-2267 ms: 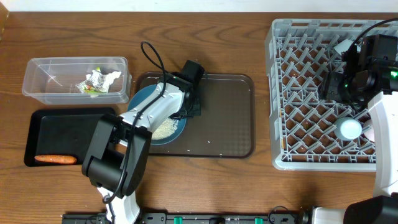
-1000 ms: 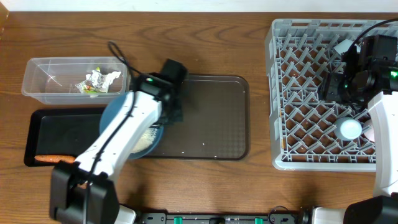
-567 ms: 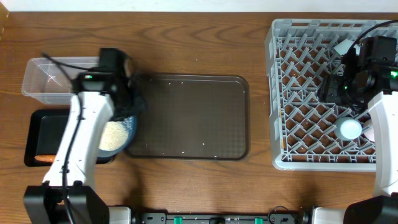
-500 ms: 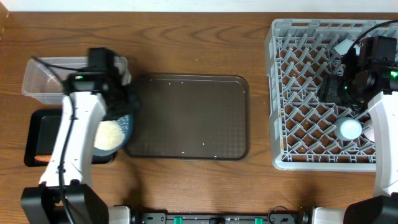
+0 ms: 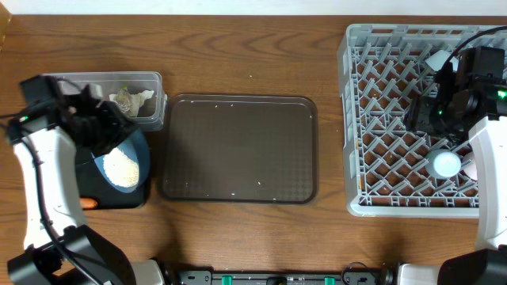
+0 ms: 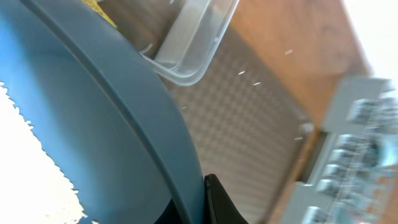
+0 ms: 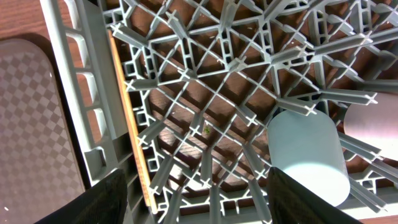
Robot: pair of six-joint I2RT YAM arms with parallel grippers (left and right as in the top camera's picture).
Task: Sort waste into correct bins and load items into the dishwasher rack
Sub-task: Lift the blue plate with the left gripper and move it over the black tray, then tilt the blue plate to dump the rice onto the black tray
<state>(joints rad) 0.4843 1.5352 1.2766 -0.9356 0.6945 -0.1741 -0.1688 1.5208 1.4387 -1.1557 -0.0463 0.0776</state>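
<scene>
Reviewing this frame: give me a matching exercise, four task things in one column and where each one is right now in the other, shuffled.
1. dark blue plate
2. foil scraps
3. light blue cup
4. chopsticks

a. lying along the dishwasher rack's side wall
b. gripped by the left gripper, tilted over the black tray
c. next to the pinkish cup
d. in the clear tub

Pairs: 1-b, 2-d, 3-c, 4-a.
</scene>
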